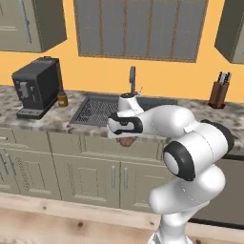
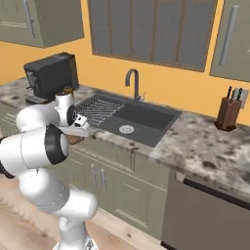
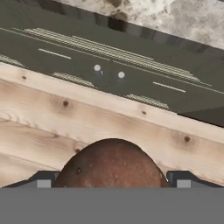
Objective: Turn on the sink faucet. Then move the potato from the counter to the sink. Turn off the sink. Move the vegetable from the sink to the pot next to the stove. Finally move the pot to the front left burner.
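You see the rounded brown potato at lower centre of the hand view, clamped between the two-finger gripper's wide-set tips, its long axis indiscernible, above wooden flooring.

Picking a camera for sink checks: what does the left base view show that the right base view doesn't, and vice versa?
Left base view: the small amber bottle in full beside the black coffee machine; in the right view the arm covers most of it.
Right base view: the floor of the dark sink basin with its round pale drain.
Both: the dark curved faucet, the wooden knife block, the ribbed drying rack, and the gripper closed on the brown potato, off the counter in front of the cabinets.
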You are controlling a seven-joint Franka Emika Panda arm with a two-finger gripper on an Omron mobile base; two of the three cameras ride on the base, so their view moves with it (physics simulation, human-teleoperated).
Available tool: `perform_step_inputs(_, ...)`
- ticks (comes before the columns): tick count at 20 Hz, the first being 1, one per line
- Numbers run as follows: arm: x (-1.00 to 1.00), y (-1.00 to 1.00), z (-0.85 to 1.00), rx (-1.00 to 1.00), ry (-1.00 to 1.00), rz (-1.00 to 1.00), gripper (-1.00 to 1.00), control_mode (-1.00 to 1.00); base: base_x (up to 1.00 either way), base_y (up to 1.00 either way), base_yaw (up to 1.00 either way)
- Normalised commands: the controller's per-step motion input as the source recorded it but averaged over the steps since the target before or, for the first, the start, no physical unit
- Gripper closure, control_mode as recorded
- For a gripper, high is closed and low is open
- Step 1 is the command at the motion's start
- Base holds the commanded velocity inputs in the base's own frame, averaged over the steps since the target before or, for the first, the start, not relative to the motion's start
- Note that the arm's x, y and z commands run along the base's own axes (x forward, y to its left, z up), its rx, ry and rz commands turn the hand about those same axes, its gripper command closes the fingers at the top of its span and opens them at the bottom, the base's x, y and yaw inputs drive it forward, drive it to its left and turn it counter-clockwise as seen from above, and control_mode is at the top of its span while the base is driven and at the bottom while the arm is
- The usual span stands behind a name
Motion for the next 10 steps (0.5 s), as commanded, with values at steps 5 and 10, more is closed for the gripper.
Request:
perform_step_inputs(5, 0.0, 0.0, 0.0, 0.0, 0.0, 0.0, 1.0, 1.0, -0.13, -0.1, 0.36)
perform_step_inputs(10, 0.0, 0.0, 0.0, 0.0, 0.0, 0.0, 1.0, 1.0, -0.15, -0.05, 0.37)
